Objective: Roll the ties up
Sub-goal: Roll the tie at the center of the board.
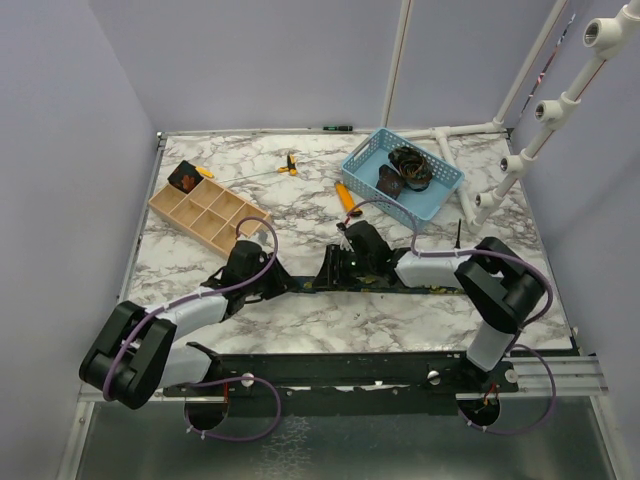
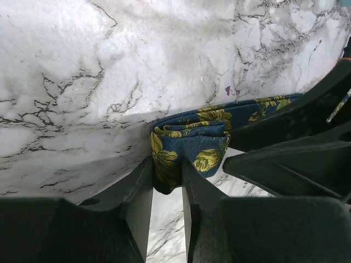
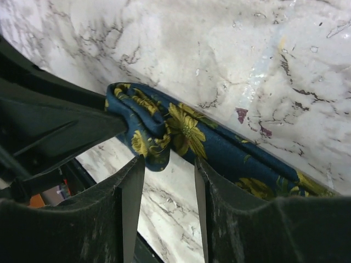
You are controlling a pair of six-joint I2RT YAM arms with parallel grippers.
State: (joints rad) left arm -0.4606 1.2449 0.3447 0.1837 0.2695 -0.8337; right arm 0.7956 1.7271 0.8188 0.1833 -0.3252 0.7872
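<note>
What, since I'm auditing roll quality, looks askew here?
The navy floral tie pinched in the left gripper is a bunched, lopsided fold, not a tidy coil; its layers sit uneven. Nothing else stands out.

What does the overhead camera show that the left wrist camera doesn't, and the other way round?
Only the overhead view: a blue plastic basket holding dark rolled ties, a wooden compartment tray and an orange-handled tool.

Only the left wrist view: the yellow-green flower print on the navy fabric tie, and its folded end pinched between the left gripper fingers.

Both: the white marble-patterned table and that tie lying across it.
</note>
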